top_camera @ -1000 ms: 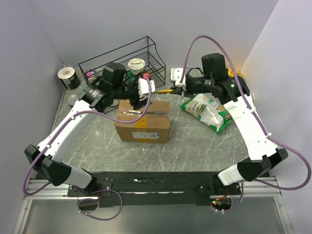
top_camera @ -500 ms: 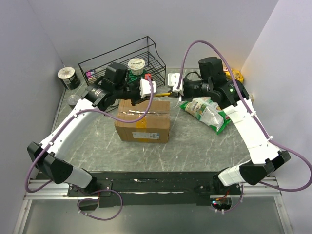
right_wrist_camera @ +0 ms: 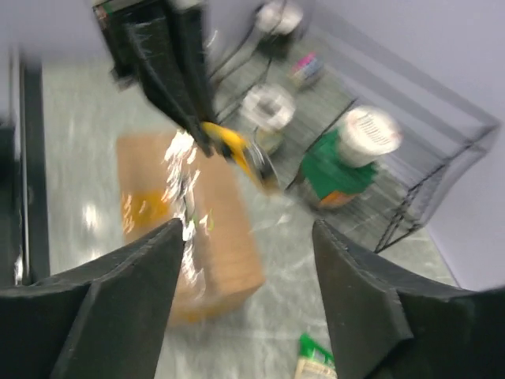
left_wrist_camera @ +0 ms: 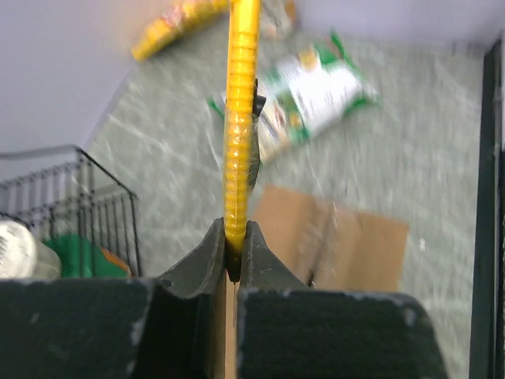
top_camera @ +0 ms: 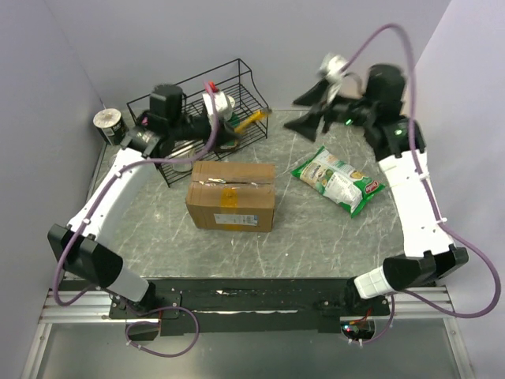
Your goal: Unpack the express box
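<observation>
The express box (top_camera: 231, 197), a brown carton with taped seams and a yellow-orange label, sits closed mid-table; it also shows in the left wrist view (left_wrist_camera: 347, 245) and the right wrist view (right_wrist_camera: 197, 229). My left gripper (top_camera: 230, 130) is behind the box by the wire rack, shut on a yellow utility knife (top_camera: 252, 120). In its own view the jaws (left_wrist_camera: 234, 245) pinch the knife's handle (left_wrist_camera: 241, 118), which sticks out ahead. My right gripper (top_camera: 304, 112) hangs raised at the back right, open and empty (right_wrist_camera: 246, 229), with the knife (right_wrist_camera: 237, 154) ahead of it.
A black wire rack (top_camera: 237, 87) with a lidded cup (top_camera: 221, 103) stands at the back left. A can (top_camera: 110, 125) is by the left wall. A green-and-white snack bag (top_camera: 335, 180) lies right of the box. A yellow packet (left_wrist_camera: 173, 20) lies far back.
The knife passed from my right gripper to my left. The left shut on it and drew back toward the rack. The right opened and pulled up and right.
</observation>
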